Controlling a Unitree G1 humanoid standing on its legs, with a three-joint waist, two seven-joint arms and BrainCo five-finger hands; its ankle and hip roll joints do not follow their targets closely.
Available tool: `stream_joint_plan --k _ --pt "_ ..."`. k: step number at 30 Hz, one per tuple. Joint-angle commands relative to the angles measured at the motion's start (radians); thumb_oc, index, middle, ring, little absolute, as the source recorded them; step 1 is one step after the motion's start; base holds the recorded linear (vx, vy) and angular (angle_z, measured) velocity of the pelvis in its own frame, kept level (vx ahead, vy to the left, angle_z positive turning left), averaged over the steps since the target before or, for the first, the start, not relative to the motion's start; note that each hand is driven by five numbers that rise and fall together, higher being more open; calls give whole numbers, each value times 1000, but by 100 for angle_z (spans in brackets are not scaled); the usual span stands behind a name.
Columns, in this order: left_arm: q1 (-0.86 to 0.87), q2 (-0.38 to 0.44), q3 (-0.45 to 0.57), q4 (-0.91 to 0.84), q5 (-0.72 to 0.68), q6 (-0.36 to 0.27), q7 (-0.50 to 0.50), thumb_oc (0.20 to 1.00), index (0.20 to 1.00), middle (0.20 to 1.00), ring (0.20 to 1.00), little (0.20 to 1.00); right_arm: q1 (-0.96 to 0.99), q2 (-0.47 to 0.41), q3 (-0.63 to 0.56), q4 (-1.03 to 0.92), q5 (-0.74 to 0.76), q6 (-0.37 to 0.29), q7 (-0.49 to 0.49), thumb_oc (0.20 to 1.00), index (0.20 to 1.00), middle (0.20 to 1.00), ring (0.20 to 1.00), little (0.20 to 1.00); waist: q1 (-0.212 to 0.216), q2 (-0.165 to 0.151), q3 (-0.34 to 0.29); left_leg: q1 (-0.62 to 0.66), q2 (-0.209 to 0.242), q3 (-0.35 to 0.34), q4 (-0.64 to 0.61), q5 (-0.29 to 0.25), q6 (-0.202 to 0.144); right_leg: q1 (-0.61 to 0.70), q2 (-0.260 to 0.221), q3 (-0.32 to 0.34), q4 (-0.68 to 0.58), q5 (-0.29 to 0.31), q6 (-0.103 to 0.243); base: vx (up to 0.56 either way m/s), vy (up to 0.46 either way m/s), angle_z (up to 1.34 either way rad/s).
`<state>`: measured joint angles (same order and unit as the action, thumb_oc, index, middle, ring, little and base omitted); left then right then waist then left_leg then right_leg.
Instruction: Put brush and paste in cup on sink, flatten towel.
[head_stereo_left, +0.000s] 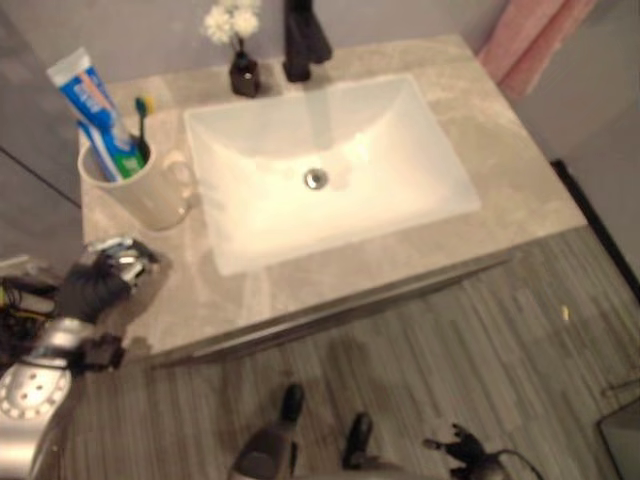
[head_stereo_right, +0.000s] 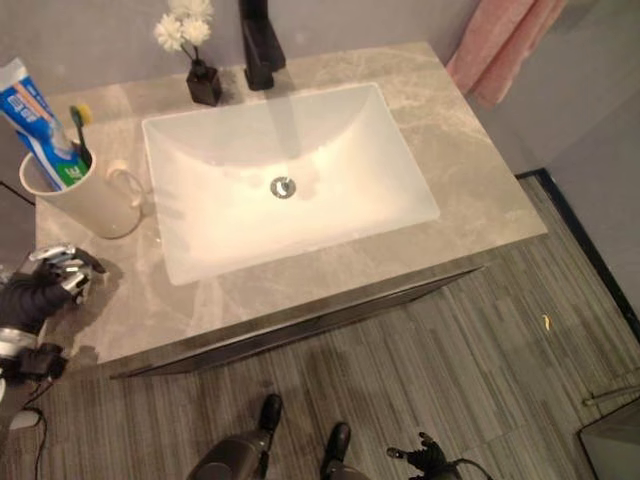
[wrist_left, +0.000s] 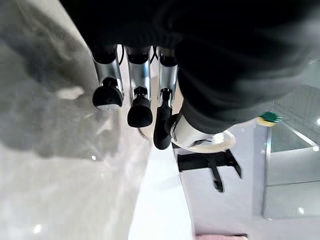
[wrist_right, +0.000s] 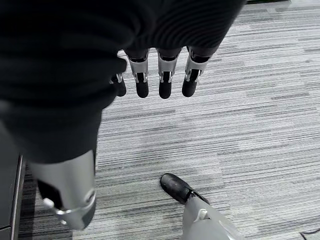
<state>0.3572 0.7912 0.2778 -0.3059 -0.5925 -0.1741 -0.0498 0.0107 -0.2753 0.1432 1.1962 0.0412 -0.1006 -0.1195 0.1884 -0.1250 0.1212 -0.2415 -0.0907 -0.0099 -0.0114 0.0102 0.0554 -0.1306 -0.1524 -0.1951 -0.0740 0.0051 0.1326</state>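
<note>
On the grey marble surface (head_stereo_right: 470, 190), the cream mug (head_stereo_right: 90, 205) holding blue toothpaste tube (head_stereo_right: 35, 120) and toothbrush (head_stereo_right: 80, 128) stood at twelve o'clock from the nearly closed left robot hand (head_stereo_right: 55, 270). Pink towel (head_stereo_right: 505, 45) was cut off.

On the surface (head_stereo_right: 470, 190) I count 1 cup (head_stereo_right: 85, 205), and in it 1 toothpaste tube (head_stereo_right: 35, 115) and 1 toothbrush (head_stereo_right: 80, 130). I see also 1 sink basin (head_stereo_right: 285, 185), 1 black faucet (head_stereo_right: 257, 45), 1 small vase of flowers (head_stereo_right: 200, 70) and 1 pink towel (head_stereo_right: 505, 45).
</note>
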Motion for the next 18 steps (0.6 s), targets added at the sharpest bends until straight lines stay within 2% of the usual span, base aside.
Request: stream_joint_plan --k 1,8,18 --pt "36 28 55 -91 -35 -33 -23 200 200 200 200 200 26 -13 14 4 -7 -2 -9 1000 1000 1000 1000 1000 7 8 -77 -49 -32 -155 29 -65 44 101 11 -48 71 80 42 -2 -34 2" --pt "-17 33 31 -89 -24 -36 -7 200 200 200 200 200 31 -20 21 -9 -11 -7 -6 1000 1000 1000 1000 1000 2 3 -88 -49 -29 -153 25 -62 39 117 12 -55 36 62 37 -4 -12 4" --pt "-129 63 -5 -47 -21 -26 33 200 200 200 200 200 32 -29 37 -19 -7 4 -3 1000 1000 1000 1000 1000 -28 -13 -78 -94 -21 -118 27 -68 43 78 7 -17 -9 113 44 -14 13 -8"
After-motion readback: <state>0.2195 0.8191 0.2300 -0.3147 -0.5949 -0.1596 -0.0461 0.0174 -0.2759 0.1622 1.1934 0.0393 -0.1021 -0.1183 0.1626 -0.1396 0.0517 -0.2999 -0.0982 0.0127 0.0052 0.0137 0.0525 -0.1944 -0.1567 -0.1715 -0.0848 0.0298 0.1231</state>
